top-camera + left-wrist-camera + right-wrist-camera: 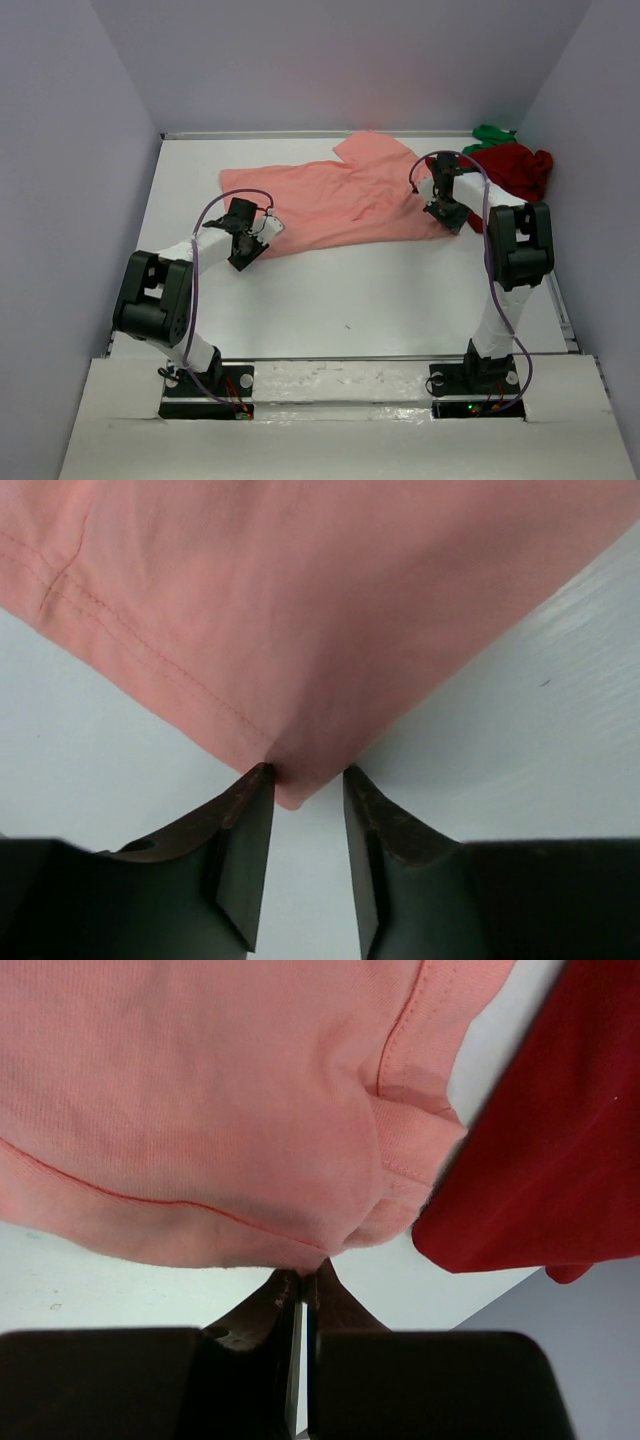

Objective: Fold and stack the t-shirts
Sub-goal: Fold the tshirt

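The salmon-pink t-shirt (340, 200) lies spread flat across the far half of the table. My left gripper (252, 248) is at its near left corner. In the left wrist view that corner (290, 790) sits between the parted fingertips of my left gripper (307, 772), which is open. My right gripper (447, 215) is at the shirt's right edge. There it (308, 1278) is shut on the hem of the salmon-pink t-shirt (230, 1110). The dark red t-shirt (515, 168) lies bunched at the back right, with a green crumple (492, 133) behind it.
Grey walls enclose the white table (350, 300) on the left, back and right. The dark red t-shirt (560, 1160) lies just right of my right gripper, near the table's right edge.
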Available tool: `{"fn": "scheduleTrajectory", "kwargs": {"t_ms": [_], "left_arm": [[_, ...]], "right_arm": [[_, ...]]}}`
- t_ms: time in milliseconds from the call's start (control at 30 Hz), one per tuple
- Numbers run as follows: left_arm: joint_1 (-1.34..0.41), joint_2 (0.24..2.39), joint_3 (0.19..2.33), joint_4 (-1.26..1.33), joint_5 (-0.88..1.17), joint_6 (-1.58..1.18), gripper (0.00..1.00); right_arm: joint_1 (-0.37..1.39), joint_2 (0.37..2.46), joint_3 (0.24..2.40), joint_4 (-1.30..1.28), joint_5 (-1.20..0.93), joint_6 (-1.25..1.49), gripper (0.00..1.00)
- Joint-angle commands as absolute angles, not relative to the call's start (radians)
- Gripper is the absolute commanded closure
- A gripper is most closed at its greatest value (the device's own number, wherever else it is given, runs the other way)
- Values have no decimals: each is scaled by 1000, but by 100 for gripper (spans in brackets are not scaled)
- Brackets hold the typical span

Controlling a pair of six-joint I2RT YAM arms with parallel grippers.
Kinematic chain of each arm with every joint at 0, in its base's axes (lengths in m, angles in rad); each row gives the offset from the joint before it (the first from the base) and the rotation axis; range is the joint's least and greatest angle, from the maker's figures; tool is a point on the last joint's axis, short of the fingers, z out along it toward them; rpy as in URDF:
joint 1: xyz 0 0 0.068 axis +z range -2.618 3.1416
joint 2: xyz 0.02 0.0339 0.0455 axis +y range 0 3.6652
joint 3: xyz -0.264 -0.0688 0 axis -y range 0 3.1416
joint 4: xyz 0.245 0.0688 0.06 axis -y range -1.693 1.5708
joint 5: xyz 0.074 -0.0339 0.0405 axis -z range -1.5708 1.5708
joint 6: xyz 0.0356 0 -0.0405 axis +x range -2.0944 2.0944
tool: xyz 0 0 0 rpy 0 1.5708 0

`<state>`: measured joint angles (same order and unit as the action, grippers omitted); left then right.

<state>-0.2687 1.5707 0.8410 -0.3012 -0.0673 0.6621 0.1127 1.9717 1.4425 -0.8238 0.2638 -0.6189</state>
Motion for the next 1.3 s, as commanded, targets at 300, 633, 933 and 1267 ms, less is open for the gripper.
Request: {"fn": "scheduleTrajectory", "kwargs": {"t_ms": [300,633,933,1267], "left_arm": [[-262,1602,772,-318,-227,716,100],[-252,1528,788,-321,-308,767,100],[-242,1499,828,-333,-356,799,100],[-241,1520,815,-350,-334,772,100]], "right_arm": [[121,1990,1442,-785,308,-630,100],[121,1982,1379,-703,403,-712,100],[121,1971,1419,-696,417,-741,100],[121,1947,1327,-696,350,-700,100]]}}
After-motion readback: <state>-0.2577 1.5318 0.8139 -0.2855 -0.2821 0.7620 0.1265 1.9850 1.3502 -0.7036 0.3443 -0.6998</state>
